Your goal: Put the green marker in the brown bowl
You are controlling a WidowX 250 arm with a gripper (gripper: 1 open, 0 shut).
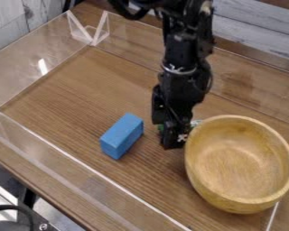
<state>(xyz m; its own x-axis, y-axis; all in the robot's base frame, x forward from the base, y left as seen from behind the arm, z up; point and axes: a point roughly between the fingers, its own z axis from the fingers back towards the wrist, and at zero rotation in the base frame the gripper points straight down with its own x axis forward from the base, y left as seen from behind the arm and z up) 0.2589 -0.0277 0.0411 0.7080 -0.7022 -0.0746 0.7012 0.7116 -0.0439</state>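
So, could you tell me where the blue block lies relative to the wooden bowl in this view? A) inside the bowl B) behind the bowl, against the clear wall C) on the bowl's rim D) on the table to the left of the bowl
D: the blue block lies flat on the table, left of the brown bowl, with the pincer down between them.

Even, soft daylight-like light fills the scene — bright enough, with no harsh shadows. The clear wall (39,68) along the left catches pale streaks of glare. The picture is small and grainy; the dark arm (183,63) reads slightly smeared, and fine detail at its lower end is lost.
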